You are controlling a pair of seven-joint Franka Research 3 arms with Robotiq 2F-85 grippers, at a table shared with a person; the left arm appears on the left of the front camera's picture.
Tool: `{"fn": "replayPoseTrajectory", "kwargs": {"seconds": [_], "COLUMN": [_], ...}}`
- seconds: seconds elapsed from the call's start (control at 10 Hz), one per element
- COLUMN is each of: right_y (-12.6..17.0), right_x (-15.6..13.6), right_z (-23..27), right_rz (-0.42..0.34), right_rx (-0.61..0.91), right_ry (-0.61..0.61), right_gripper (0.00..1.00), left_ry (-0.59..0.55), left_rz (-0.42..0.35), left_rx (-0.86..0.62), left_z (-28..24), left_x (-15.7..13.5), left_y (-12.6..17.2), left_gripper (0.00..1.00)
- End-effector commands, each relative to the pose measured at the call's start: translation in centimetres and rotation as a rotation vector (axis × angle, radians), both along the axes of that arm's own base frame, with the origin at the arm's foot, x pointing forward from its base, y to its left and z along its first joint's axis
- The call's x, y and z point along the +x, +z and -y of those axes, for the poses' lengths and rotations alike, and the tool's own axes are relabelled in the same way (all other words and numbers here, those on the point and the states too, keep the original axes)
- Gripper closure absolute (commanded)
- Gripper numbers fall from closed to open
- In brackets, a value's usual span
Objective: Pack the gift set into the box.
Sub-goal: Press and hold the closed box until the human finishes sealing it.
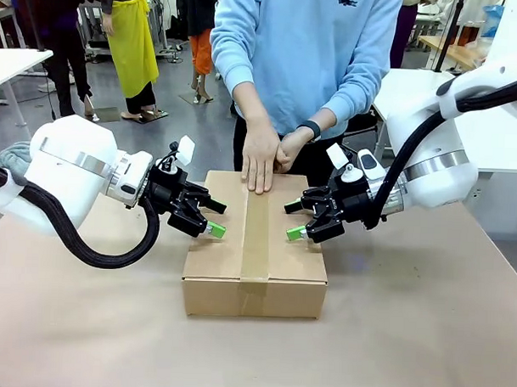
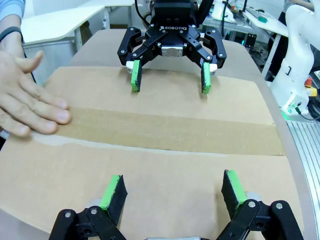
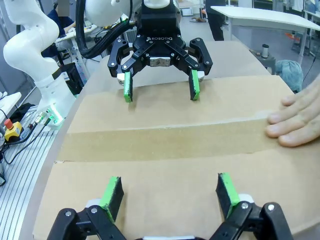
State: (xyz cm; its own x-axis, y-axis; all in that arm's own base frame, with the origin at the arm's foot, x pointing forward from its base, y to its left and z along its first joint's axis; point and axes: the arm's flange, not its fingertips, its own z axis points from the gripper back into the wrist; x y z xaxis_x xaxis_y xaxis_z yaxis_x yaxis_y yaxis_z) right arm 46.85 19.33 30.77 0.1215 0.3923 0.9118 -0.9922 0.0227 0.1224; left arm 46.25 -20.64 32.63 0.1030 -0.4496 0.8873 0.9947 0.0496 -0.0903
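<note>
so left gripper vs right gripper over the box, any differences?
The left gripper comes in over the box's left flap; the right gripper comes in over the right flap. The left gripper's wrist is lower in the front view, with its cable looping down to the table; the right gripper's arm arches in from above. Shared: both open, green pads over the closed top on either side of the tape strip, holding nothing.

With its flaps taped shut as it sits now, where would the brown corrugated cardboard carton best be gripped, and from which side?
Probably by its two long side walls, one open gripper pressing in from each side. The brown corrugated cardboard carton is too wide for either jaw span and its taped top offers no edge. The left gripper and right gripper already flank it; the person's hand rests on the far top.
</note>
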Motion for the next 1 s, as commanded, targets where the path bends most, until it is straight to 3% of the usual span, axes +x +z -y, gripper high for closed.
{"fn": "replayPoseTrajectory", "kwargs": {"seconds": [0.0,0.9], "right_y": [-0.08,-0.08], "right_x": [-0.10,-0.10], "right_z": [-0.22,-0.22], "right_rz": [-0.001,-0.001], "right_rx": [-0.003,-0.003], "right_ry": [0.003,0.003], "right_gripper": [0.00,0.00], "left_ry": [-0.005,-0.005], "left_rz": [-0.006,-0.006], "left_rx": [-0.003,-0.003], "left_z": [-0.06,-0.06], "left_x": [-0.10,-0.10], "left_y": [-0.25,-0.25], "left_gripper": [0.00,0.00]}}
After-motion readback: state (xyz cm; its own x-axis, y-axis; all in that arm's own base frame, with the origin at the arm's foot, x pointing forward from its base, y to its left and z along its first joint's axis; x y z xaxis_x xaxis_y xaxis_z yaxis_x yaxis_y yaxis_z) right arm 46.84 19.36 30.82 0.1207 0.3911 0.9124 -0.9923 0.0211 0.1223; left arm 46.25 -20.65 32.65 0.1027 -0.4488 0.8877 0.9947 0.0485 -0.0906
